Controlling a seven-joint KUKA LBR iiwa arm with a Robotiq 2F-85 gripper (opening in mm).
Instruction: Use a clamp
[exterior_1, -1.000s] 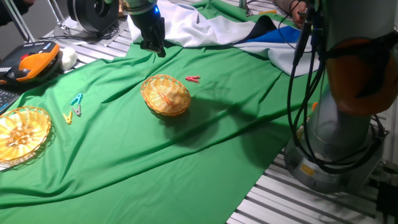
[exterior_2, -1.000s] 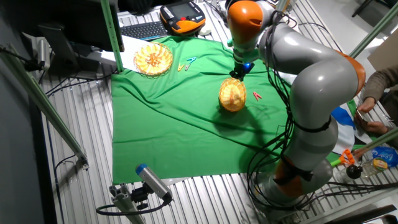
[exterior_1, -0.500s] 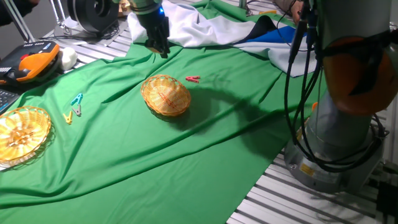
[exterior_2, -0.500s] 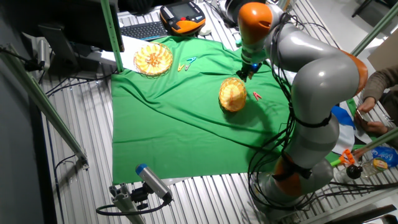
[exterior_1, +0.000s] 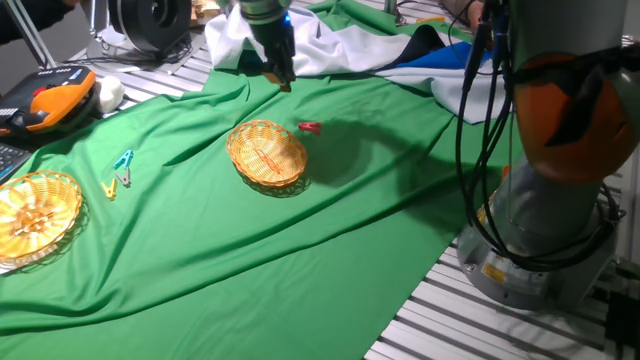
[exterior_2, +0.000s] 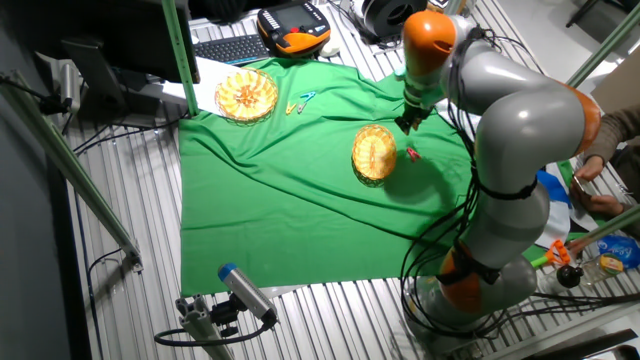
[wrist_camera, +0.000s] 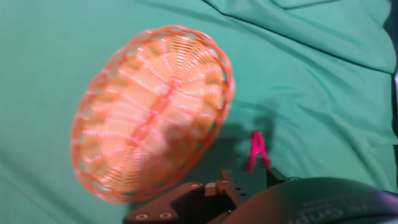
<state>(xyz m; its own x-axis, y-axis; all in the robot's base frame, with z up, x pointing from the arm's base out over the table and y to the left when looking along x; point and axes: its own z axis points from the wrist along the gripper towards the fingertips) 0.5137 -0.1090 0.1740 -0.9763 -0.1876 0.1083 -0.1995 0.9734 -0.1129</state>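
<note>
The red clamp (exterior_1: 309, 127) lies on the green cloth just right of a small wicker basket (exterior_1: 266, 152). It also shows in the other fixed view (exterior_2: 411, 153) and in the hand view (wrist_camera: 256, 151), beside the basket (wrist_camera: 152, 112). My gripper (exterior_1: 281, 78) hangs above the cloth behind the basket and the clamp, a short way from both. Its fingers look apart and hold nothing. In the other fixed view the gripper (exterior_2: 408, 120) is above the clamp and the basket (exterior_2: 374, 152). The hand view shows the hand's dark body and the fingertips.
A second wicker basket (exterior_1: 35, 215) sits at the cloth's left edge. A teal clip (exterior_1: 124, 160) and a yellow clip (exterior_1: 111, 188) lie near it. White and blue fabric (exterior_1: 340, 45) is bunched behind the cloth. An orange pendant (exterior_1: 45, 105) lies at the far left. The arm's base (exterior_1: 545, 230) stands to the right.
My gripper has moved right along the back of the cloth, from behind the basket's left side to a spot nearer the red clamp. The clamp and the baskets have not moved.
</note>
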